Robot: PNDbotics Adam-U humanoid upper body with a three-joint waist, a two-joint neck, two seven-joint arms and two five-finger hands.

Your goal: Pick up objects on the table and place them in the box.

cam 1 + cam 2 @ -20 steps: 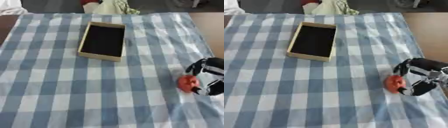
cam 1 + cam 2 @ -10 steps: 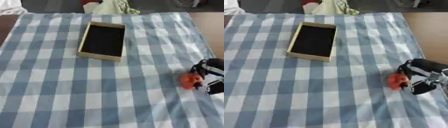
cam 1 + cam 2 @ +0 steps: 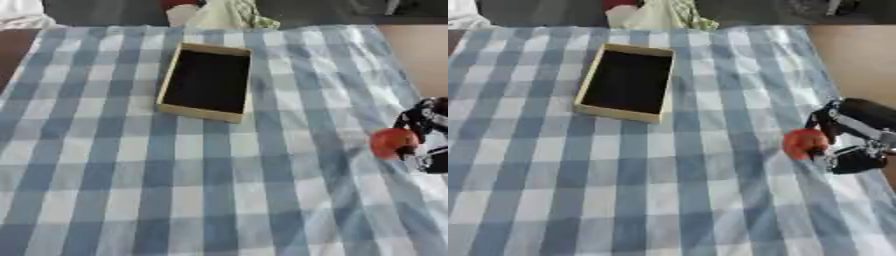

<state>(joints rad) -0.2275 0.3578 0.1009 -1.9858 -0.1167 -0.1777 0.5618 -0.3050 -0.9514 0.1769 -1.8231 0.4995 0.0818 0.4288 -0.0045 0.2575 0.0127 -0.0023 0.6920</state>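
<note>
A small round red-orange object (image 3: pixel 804 143) sat at the right edge of the checked cloth, held in the curled fingers of the right hand (image 3: pixel 852 135). The box (image 3: pixel 624 82), shallow, tan-walled, dark inside, lay open and empty, well apart, upper left.

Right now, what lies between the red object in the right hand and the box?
Only bare checked cloth; nothing sits between the red object, at the right hand, and the box, clearest in the right eye view.
</note>
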